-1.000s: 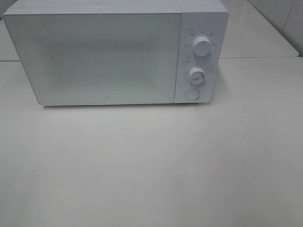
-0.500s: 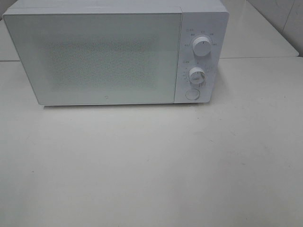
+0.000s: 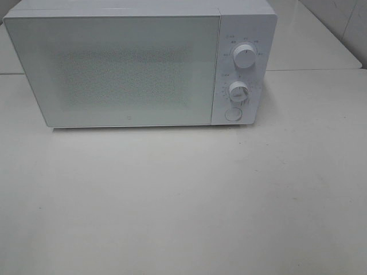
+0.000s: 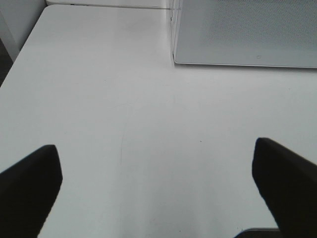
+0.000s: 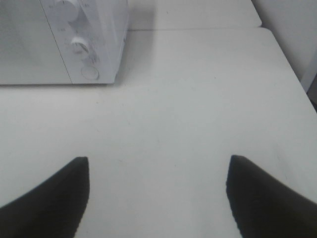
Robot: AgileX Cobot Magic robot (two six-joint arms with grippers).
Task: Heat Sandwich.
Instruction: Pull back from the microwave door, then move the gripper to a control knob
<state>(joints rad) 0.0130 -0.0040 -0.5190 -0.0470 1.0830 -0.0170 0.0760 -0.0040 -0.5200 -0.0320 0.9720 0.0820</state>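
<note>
The black-fingered left gripper (image 4: 154, 145) hangs released over the white table (image 3: 172, 200), holding nothing. The boxy white microwave (image 3: 132, 11) has its frosted door (image 3: 120, 71) shut. The sandwich shows in no view, and I cannot tell whether it sits behind that door. If opening comes next, press the round white release button (image 3: 233, 114) squarely, clear of the two white dials (image 3: 245, 57) above. The right gripper (image 5: 158, 159), nearest it, is spread and empty.

Glossy white plastic microwave (image 3: 246, 23), speckled glass-like door (image 3: 123, 71), smooth matt white table (image 3: 183, 195)
</note>
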